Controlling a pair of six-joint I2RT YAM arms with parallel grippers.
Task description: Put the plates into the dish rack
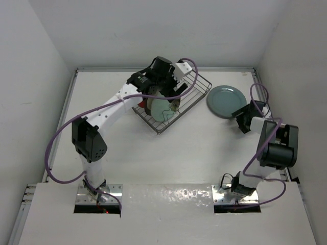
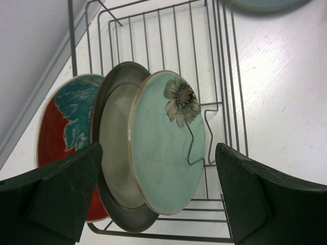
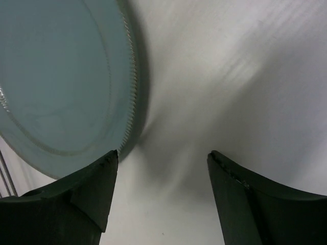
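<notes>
Risks shoving the grey-teal plate [image 3: 61,87] across the table [image 1: 179,153] instead of lifting it, given a thin rim lying flat. Risks also toppling the red plate [image 2: 51,138], dark-rimmed cream plate [image 2: 115,153] and flowered pale green plate [image 2: 158,173], upright in the dish rack [image 1: 202,87], with the left gripper [image 2: 158,148] just above them, spread wide, empty. Leaves the grey-teal plate outside the rack, just ahead-left of the right gripper [image 3: 161,163], partly open and closing, holding nothing.

Left arm [image 1: 110,109] is over the dish rack [image 1: 195,96], pale green plate [image 1: 162,109] standing inside; grey-teal plate [image 1: 226,101] sits flat on the table [image 1: 179,158] by the right gripper [image 1: 240,119].
</notes>
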